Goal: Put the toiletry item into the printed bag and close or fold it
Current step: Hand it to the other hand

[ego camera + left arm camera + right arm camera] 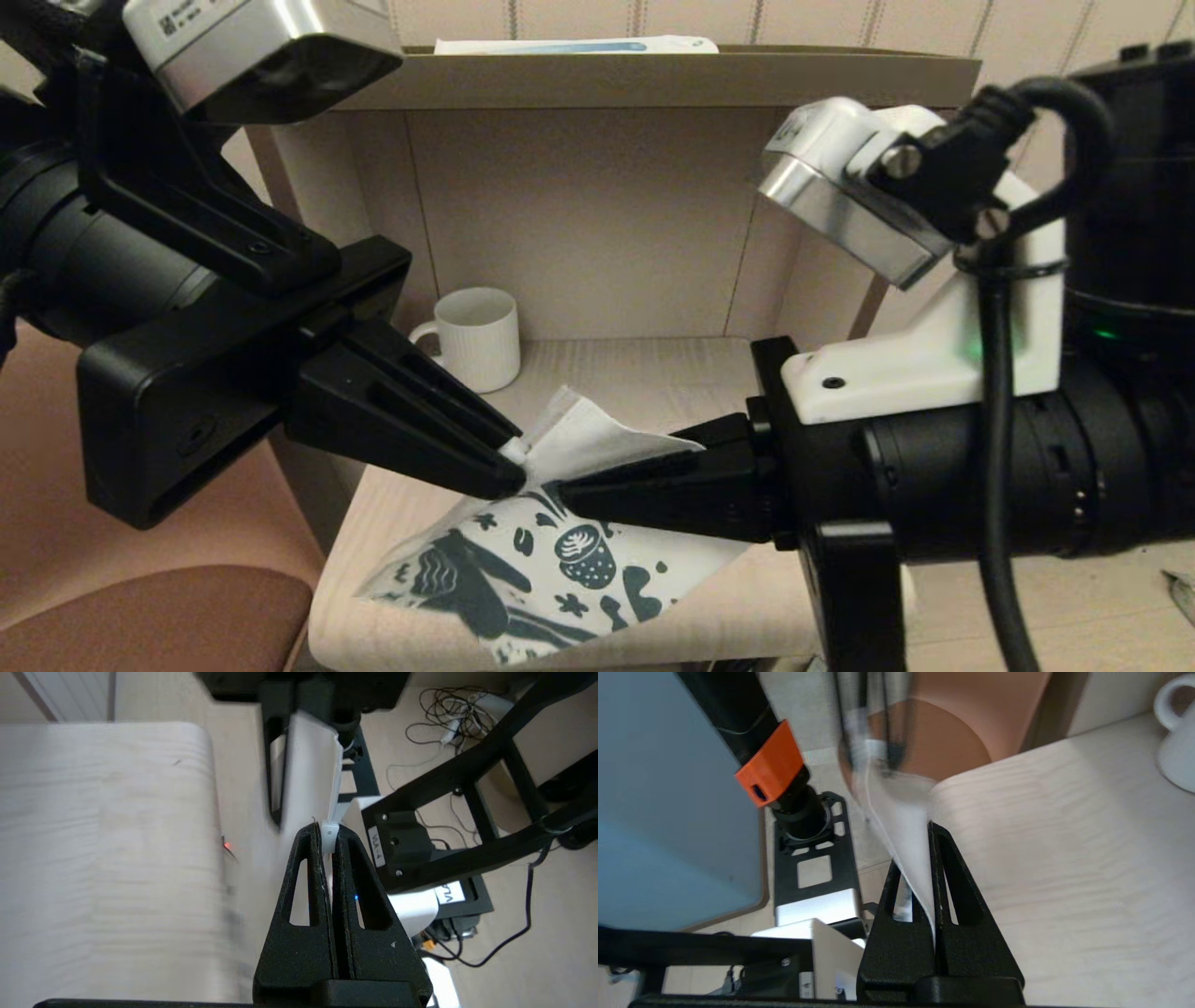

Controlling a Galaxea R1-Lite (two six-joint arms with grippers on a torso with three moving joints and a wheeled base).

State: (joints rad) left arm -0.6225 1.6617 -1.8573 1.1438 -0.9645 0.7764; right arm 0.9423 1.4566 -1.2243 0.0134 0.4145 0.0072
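Left gripper clamped on the printed bag's zip-strip corner, right gripper pinched on its top edge from the opposite side, both arms reaching in level over the pale wood-grain shelf beside 1 white ribbed mug, toiletry item out of sight.

Left gripper and right gripper: matte black tapered fingers with triangular cut-outs. Right wrist: white screw-fastened bracket, silver camera housing, looped black cable.
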